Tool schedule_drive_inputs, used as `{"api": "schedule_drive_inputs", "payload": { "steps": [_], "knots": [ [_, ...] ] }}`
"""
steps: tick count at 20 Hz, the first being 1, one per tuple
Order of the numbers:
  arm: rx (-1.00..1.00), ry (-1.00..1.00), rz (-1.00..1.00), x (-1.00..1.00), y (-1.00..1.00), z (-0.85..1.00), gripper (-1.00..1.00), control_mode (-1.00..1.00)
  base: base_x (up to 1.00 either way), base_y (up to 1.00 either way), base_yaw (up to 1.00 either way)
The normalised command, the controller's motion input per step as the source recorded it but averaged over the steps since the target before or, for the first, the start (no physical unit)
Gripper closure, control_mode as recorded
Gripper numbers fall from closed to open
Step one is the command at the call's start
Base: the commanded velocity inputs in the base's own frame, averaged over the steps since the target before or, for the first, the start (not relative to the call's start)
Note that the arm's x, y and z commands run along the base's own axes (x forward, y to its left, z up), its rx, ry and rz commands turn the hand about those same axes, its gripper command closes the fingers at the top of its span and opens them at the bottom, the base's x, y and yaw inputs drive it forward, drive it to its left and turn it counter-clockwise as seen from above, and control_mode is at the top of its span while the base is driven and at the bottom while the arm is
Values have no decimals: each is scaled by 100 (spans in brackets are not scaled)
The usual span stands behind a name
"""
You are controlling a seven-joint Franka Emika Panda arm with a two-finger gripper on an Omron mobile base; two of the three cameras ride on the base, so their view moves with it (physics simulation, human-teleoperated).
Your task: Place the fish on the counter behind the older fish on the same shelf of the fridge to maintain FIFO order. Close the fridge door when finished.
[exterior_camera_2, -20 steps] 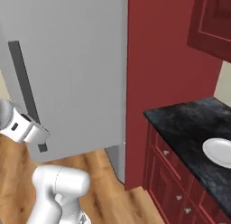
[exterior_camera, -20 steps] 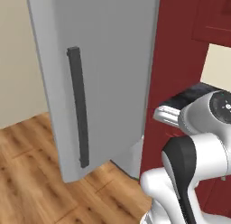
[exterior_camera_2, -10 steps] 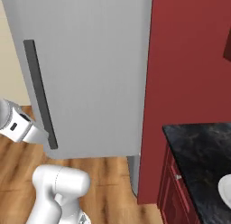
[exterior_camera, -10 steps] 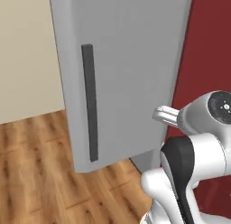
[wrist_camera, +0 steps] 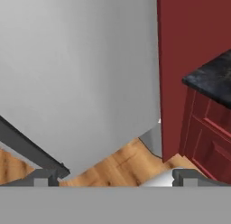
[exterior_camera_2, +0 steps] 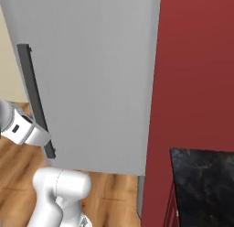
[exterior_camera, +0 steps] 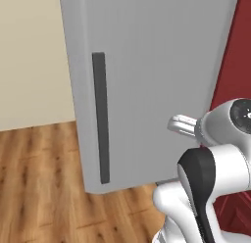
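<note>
At nine o'clock in my hand view, the dark bar handle (wrist_camera: pixel 31 148) of the fridge door (wrist_camera: pixel 81 74) slants down toward my left finger tip (wrist_camera: pixel 45 177), which sits just beside its lower end. My end effector (wrist_camera: pixel 115 179) has its two tips set wide apart with nothing between them, and mostly wooden floor (wrist_camera: pixel 117 162) shows in the gap. I judge I am held in front of the door, clear of it, because the panel has to be swung, either to open it for the fish or to shut it; from these pictures I cannot tell which.

Seen from the left base view, the fridge door (exterior_camera: pixel 147 75) is a tall flat grey panel standing ajar, its free edge toward me, with the long handle (exterior_camera: pixel 100 117) running vertically at nine o'clock of centre. No fridge inside is visible, so I cannot say what is on the shelves.

Over at three o'clock, past a dark red side panel (exterior_camera_2: pixel 196 70), the black marbled tabletop (exterior_camera_2: pixel 205 185) shows its near corner above red cabinet fronts (wrist_camera: pixel 210 133). The fish is nowhere I can see, so I cannot say where it lies or how it looks.
</note>
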Motion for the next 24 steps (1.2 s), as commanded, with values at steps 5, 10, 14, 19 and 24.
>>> {"api": "schedule_drive_inputs", "payload": {
  "steps": [5, 10, 14, 19, 24],
  "knots": [
    [0, 0, 0, 0, 0, 0, -100, 100, 55, -32, 27],
    [0, 0, 0, 0, 0, 0, -100, 100, 45, -53, 24],
    [0, 0, 0, 0, 0, 0, -100, 100, 32, -50, 19],
    [0, 0, 0, 0, 0, 0, -100, 100, 45, -31, 16],
    [0, 0, 5, 23, -6, -6, -100, -100, 42, -9, 7]
  ]
}}
